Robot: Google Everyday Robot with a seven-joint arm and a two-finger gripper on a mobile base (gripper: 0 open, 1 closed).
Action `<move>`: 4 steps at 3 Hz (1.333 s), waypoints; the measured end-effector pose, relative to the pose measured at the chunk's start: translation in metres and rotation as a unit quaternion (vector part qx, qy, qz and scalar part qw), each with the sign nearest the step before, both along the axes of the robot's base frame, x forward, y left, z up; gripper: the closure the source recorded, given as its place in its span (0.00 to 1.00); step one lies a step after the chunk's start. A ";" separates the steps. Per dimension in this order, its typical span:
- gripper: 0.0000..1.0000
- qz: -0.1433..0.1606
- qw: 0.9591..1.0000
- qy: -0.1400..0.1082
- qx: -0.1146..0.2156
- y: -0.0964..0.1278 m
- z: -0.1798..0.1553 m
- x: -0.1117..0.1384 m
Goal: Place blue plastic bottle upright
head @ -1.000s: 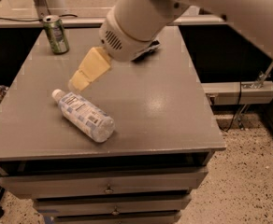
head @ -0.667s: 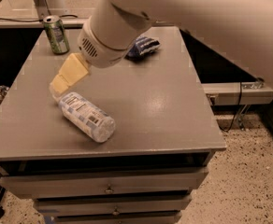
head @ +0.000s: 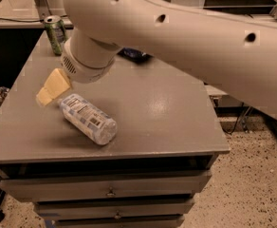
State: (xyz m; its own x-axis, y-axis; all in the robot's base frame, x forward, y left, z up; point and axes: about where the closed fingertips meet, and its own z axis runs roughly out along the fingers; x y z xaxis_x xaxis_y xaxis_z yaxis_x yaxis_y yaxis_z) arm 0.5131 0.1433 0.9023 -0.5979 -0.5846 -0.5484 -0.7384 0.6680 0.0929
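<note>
Leftward and nearer is where the arm has swung in the past second, carrying the pale yellow gripper (head: 53,87) to the left side of the grey metal drawer cabinet's top (head: 176,113). It now hangs just beside the far-left end of the bottle. I cannot tell whether it is released or clenched, and it holds nothing.

A green drink can (head: 55,32) stands upright at the far left corner, unmoved. The clear plastic water bottle with a pale blue-and-white label (head: 87,118) lies on its side near the left front, where it lay before. Further right, a dark blue crinkled snack bag (head: 133,55) is now mostly hidden behind the arm.

I judge this the approach. Next comes a grasp at the bottle's end, then tipping it onto its base.
</note>
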 end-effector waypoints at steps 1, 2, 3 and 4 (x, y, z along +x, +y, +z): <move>0.00 -0.004 1.000 0.010 -0.008 0.004 -0.022 0.002; 0.00 0.014 1.000 0.012 -0.019 0.010 -0.038 -0.001; 0.00 0.029 0.999 0.017 -0.030 0.013 -0.052 -0.003; 0.18 0.045 0.998 0.012 -0.043 0.017 -0.059 -0.006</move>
